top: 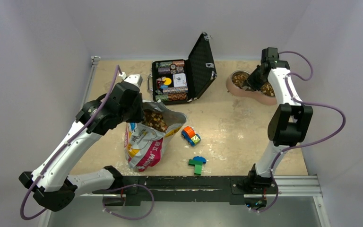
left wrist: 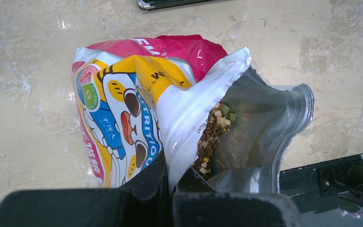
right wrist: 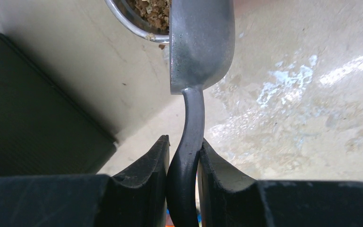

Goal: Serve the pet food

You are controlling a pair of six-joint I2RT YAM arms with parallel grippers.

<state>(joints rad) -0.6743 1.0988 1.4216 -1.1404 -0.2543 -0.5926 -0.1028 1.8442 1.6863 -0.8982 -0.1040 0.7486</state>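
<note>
While beside bag (top: 146,142), toy car (top: 191,136), blocks (top: 197,164).

Scoop (right wrist: 199,47) ahead of the right fingers (right wrist: 142,170): head is dull brushed metal, and the handle between them is smooth and dark with a slight sheen. Those fingers are matt black plastic, lightly scuffed. Dish (right wrist: 127,21) beyond the scoop: shiny metal rim. Table (right wrist: 288,118): tan, worn, with patchy glossy streaks. Bag (left wrist: 132,109) at the left fingers (left wrist: 146,189): glossy printed plastic film, crinkled, silvery lining. Pet food (left wrist: 212,137) inside: dry, matt, rough bits.

Open chip case (top: 184,75), toy car (top: 191,135), building blocks (top: 197,165) on table (top: 236,132).
</note>
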